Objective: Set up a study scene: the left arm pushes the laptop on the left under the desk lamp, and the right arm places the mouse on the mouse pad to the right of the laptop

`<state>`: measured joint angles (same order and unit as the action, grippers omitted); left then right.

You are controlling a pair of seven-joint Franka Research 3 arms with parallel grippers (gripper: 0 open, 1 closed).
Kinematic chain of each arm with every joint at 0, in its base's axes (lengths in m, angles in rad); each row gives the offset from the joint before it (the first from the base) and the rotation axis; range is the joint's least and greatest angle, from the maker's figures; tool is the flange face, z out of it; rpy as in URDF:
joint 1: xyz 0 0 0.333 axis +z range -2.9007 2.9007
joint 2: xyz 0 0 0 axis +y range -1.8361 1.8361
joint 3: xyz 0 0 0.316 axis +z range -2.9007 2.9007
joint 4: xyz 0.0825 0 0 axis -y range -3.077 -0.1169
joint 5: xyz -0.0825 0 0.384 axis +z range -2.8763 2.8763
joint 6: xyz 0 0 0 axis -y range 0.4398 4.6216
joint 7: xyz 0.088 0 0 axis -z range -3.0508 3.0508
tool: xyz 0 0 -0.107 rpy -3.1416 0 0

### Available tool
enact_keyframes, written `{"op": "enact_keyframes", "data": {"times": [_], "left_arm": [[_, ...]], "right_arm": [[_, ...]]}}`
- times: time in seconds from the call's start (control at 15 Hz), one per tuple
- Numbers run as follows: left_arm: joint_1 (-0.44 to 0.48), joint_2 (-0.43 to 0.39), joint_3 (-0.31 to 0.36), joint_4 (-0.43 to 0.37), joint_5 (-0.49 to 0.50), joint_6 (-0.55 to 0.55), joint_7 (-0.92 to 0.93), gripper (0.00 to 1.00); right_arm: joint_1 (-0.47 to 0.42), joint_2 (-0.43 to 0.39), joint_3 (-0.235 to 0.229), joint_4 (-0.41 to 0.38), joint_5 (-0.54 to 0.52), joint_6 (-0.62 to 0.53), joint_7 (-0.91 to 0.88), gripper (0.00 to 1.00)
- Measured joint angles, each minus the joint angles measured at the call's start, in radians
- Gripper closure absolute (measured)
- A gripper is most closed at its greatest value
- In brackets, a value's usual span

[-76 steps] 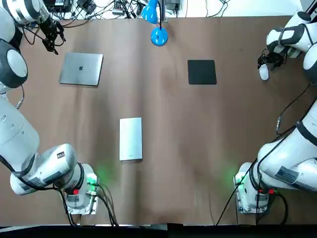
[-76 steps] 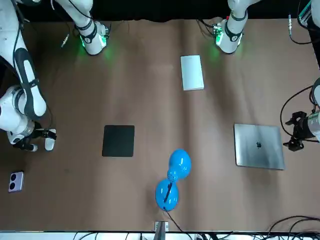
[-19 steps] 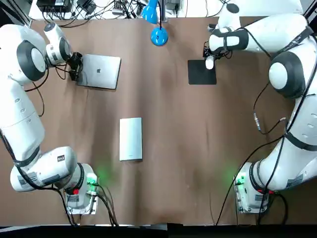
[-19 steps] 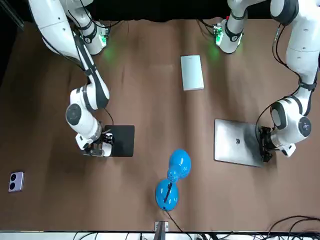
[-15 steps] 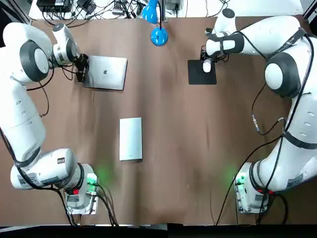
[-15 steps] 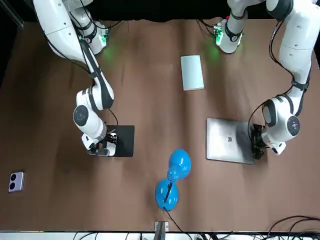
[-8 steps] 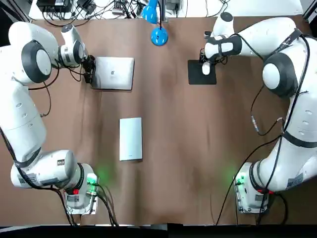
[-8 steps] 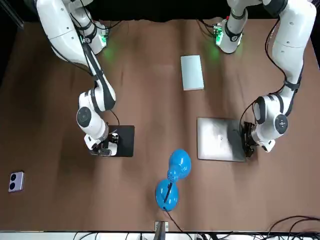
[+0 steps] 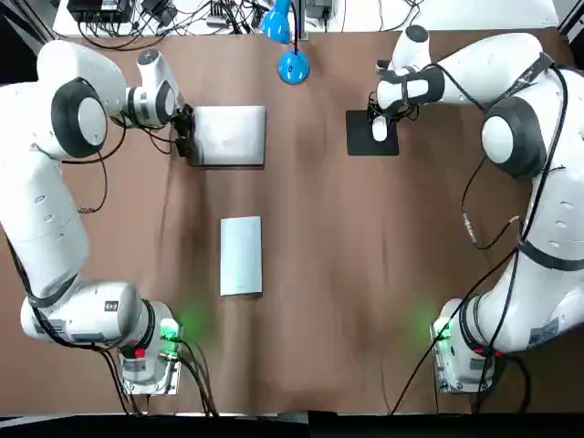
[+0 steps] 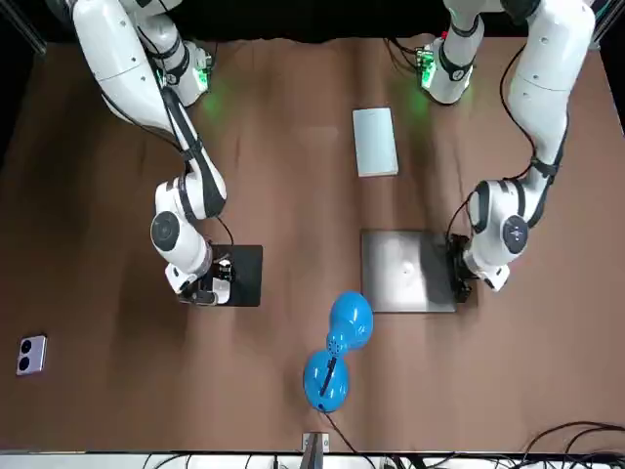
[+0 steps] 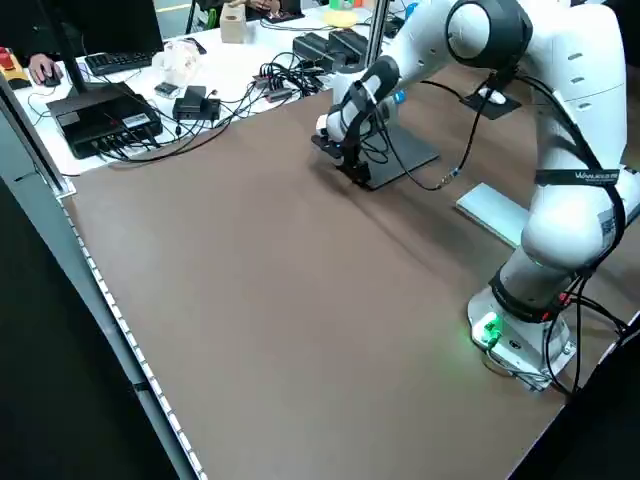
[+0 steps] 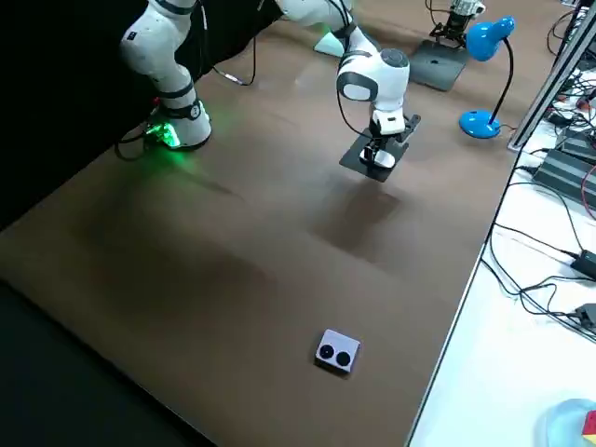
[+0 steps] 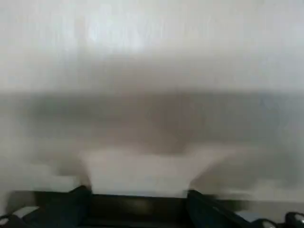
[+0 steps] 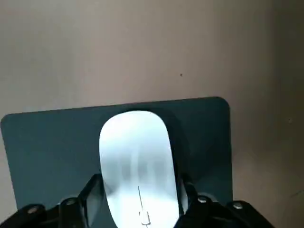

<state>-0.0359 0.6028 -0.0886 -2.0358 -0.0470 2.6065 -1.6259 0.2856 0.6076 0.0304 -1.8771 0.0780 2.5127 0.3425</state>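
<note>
The right claw (image 14: 139, 190) pinches the mouse (image 14: 137, 152) by its sides, low over the mouse pad (image 14: 47, 142) and apparently resting on it; letting go and lifting clear is what seems left on that side. The left claw (image 9: 186, 136) sits against the outer edge of the laptop (image 9: 233, 135); spread or pressed together, I cannot tell. The laptop lies closed on the worktop (image 9: 365, 274), just short of the desk lamp (image 9: 292, 66), so a short push toward it looks needed

Brown table (image 9: 347, 274) carries laptop (image 9: 230, 135), mouse pad (image 9: 360, 141), lamp (image 9: 293, 67), white slab (image 9: 241, 255).
</note>
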Motion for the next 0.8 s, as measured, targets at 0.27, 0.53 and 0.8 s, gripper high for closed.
{"op": "enact_keyframes", "data": {"times": [0.27,0.53,0.8], "left_arm": [[-0.060,0.000,-0.011,-0.007,0.000,0.021,-0.072,0.00],[-0.130,0.000,-0.018,-0.009,0.000,0.030,-0.157,0.00],[-0.216,0.004,-0.026,-0.010,-0.014,0.049,-0.253,0.00]], "right_arm": [[-0.001,-0.010,-0.007,0.024,0.000,-0.001,0.000,0.06],[-0.014,-0.105,-0.033,0.082,0.000,-0.158,0.000,0.00],[-0.100,-0.211,-0.042,0.147,-0.001,-0.322,-0.046,0.00]]}}
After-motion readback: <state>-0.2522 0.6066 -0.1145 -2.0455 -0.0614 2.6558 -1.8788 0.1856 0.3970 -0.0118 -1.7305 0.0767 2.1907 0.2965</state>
